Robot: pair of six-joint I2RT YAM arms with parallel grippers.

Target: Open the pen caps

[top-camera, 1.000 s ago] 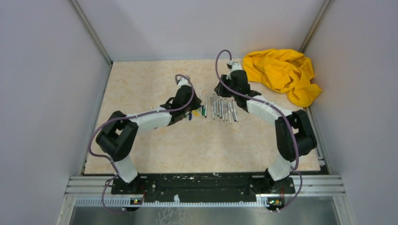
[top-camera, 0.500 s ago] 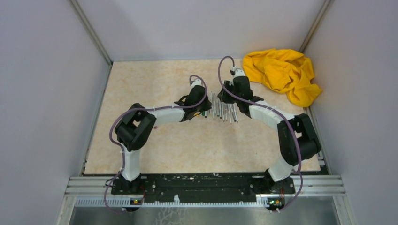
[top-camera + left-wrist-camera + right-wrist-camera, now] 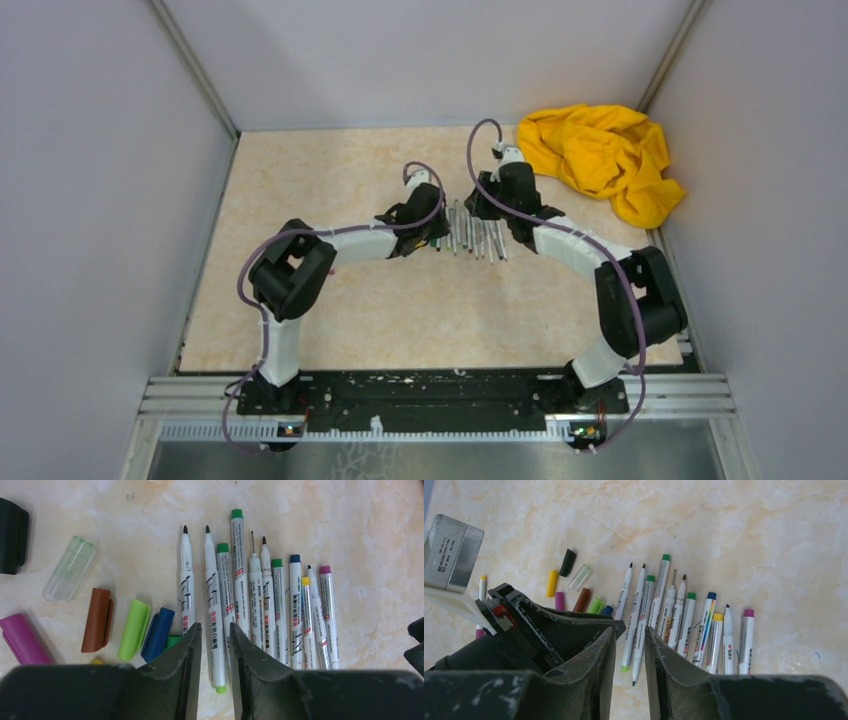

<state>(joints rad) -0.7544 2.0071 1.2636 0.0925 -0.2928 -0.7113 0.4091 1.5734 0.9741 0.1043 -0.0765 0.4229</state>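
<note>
Several grey-white pens (image 3: pixel 260 605) lie side by side, some with bare tips, some with coloured ends; they also show in the top view (image 3: pixel 478 235) and the right wrist view (image 3: pixel 684 620). Loose pen caps lie left of them: clear (image 3: pixel 70 567), brown (image 3: pixel 97 620), lime (image 3: pixel 134 629), blue (image 3: pixel 157 634), magenta (image 3: pixel 22 639), dark (image 3: pixel 10 535). The right wrist view shows a yellow cap (image 3: pixel 552 582) and the dark cap (image 3: pixel 567 562). My left gripper (image 3: pixel 215 628) is narrowly open, straddling a lime-ended pen (image 3: pixel 216 645) without touching it. My right gripper (image 3: pixel 630 631) is narrowly open over the pens' far ends.
A crumpled yellow cloth (image 3: pixel 605 160) lies at the back right of the table. Grey walls close in both sides and the back. The two grippers (image 3: pixel 437 228) (image 3: pixel 475 212) are close together over the pens. The left arm's wrist (image 3: pixel 524 625) fills the right wrist view's left side.
The left arm moved a little right and down at the left end of the pen row, its gripper starting to open. The right gripper shifted slightly.
</note>
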